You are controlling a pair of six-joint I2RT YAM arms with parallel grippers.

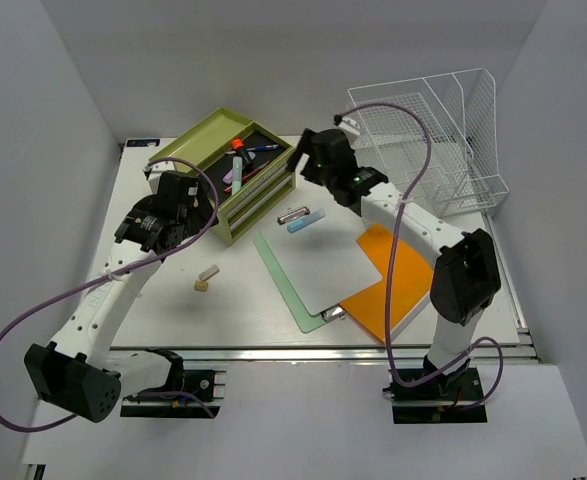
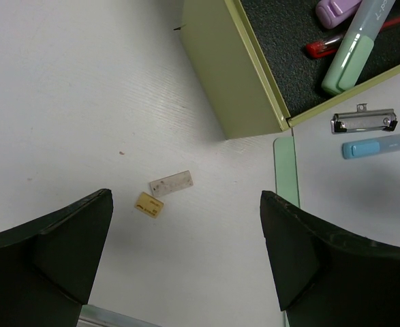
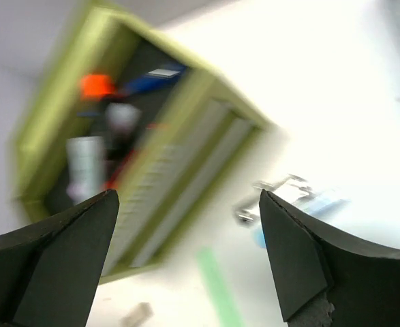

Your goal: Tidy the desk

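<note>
- Grippers first: how do they stand?
- Both are spread wide with nothing between the fingers. The left gripper (image 2: 186, 204) hangs over bare desk (image 1: 173, 300), left of the papers. The right gripper (image 3: 186, 204) hovers by the right end of the green box (image 1: 235, 190), and its own view is blurred.
- Why is the box open on top?
- It looks like the bin for pens. An orange-capped marker (image 1: 237, 147), a blue pen (image 1: 263, 149), a red pen (image 2: 322, 46) and a green highlighter (image 2: 353, 58) lie in its dark tray. By that pattern, loose small things probably belong there too.
- What lies outside it?
- A metal clip (image 2: 364, 121) and a blue marker (image 2: 380, 145) lie side by side on the far corner of the white sheet (image 1: 323, 265), just in front of the box. Two blocks, one pale (image 2: 171, 183) and one yellow (image 2: 148, 204), lie close together on the desk, below the left gripper.
- And the papers?
- The white sheet rests on a green sheet (image 1: 283, 280) and overlaps an orange folder (image 1: 388, 280). The wire rack (image 1: 433, 130) stands at the far right, well apart, and is likely where they go.
- Does anything stand in the way?
- The box's front wall stands between the clip and the tray, so anything carried in must go up and over it. The right arm reaches across the sheets. The blocks are small but look thick enough to pinch. Lifting the white sheet first would tip the clip and marker off it.
</note>
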